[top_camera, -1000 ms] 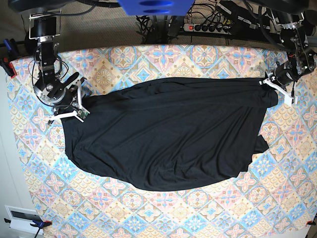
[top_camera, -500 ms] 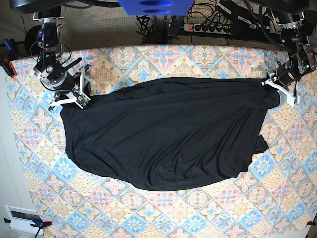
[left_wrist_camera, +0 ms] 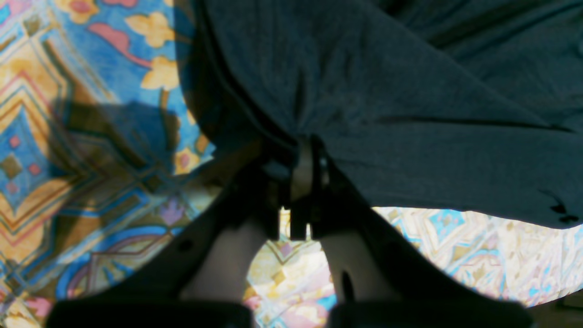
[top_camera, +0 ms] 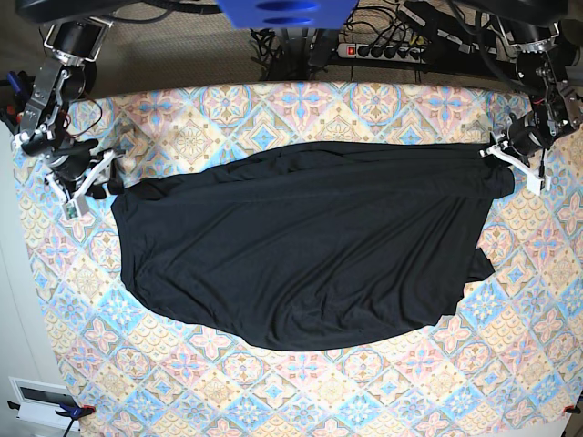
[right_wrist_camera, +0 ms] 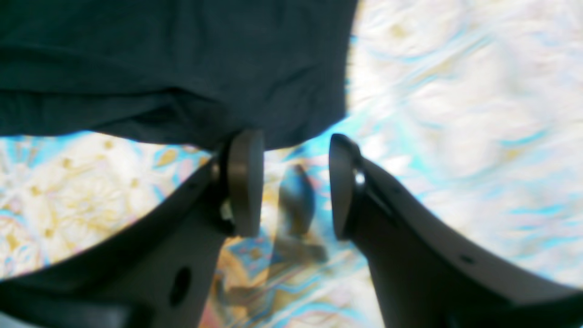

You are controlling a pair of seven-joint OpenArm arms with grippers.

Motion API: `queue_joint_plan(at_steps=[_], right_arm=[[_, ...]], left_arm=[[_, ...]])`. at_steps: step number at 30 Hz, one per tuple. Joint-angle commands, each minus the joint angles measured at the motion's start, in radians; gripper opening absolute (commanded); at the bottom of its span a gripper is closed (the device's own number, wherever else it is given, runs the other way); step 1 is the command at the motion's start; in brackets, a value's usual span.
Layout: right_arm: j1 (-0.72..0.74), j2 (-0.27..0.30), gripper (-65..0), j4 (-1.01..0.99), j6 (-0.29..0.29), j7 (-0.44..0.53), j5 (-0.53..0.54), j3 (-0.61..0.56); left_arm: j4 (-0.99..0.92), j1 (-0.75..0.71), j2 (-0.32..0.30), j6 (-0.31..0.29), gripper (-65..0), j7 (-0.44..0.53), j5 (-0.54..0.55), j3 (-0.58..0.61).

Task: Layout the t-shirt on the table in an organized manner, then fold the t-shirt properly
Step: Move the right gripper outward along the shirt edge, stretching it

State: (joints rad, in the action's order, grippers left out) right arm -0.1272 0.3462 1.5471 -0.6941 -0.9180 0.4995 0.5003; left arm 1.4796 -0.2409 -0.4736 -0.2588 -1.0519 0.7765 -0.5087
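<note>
Base view, left arm [top_camera: 519, 155] low, jaws pinching t-shirt [top_camera: 310, 246] corner, right arm [top_camera: 77, 177] jaws spread, empty.

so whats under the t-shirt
The t-shirt lies spread on the table, whose patterned cloth shows all around it. Whatever lies beneath its middle is covered. The left claw is shut on one edge; the right claw is open beside it.

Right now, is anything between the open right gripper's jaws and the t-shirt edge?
No. In the right wrist view the right gripper stands open just off the t-shirt hem, with only bare table cloth between its jaws.
</note>
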Motion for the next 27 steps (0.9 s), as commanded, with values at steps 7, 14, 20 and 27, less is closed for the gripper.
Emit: queue_joint_plan(at_steps=[7, 14, 20, 27], right_arm=[[0.014, -0.006, -42.6, -0.037, -0.004, 0.017, 0.037, 0.005], [0.016, -0.040, -42.6, -0.090, -0.004, 0.017, 0.037, -0.013], [0.031, -0.062, -42.6, -0.095, -0.004, 0.017, 0.037, -0.016], [0.056, -0.066, -42.6, -0.095, -0.004, 0.015, 0.037, -0.016]], left_arm=[[0.013, 0.005, -0.021, -0.001, -65.0, 0.012, 0.007, -0.008], [0.013, 0.005, -0.021, -0.001, -65.0, 0.012, 0.007, -0.008], [0.013, 0.005, -0.021, -0.001, -65.0, 0.012, 0.007, -0.008], [0.013, 0.005, -0.021, -0.001, -65.0, 0.011, 0.007, -0.006]])
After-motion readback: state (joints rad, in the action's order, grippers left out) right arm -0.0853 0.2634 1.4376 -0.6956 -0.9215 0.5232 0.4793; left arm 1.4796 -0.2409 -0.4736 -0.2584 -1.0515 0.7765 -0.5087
